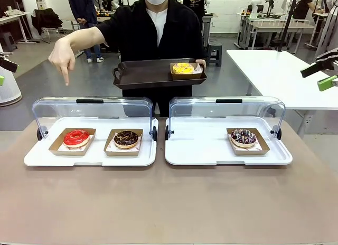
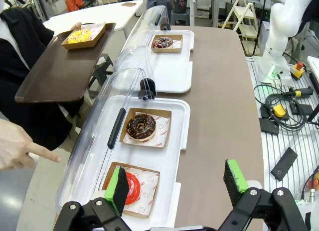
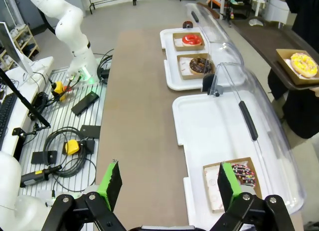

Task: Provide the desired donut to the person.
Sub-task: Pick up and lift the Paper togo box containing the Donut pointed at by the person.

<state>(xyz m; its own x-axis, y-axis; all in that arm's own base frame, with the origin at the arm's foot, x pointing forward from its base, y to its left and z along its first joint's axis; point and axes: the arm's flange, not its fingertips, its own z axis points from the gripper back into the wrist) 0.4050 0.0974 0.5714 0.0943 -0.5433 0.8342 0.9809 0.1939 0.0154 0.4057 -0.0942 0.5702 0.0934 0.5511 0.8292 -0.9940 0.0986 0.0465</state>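
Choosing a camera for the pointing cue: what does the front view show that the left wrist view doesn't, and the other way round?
Front view adds: the person's full torso and outstretched arm, and a white side table. Left wrist view adds: the left gripper close up, open and holding nothing, plus cables beside the table. Both: the pointing hand at the red donut's end, the chocolate donut, the sprinkled donut, and the yellow donut on the brown tray.

Brown table (image 1: 169, 203), bare along the near side. Two white trays side by side, just apart: left tray (image 1: 90, 159), right tray (image 1: 203, 144). Clear domed lids (image 1: 92, 110) tipped back at the far edges.
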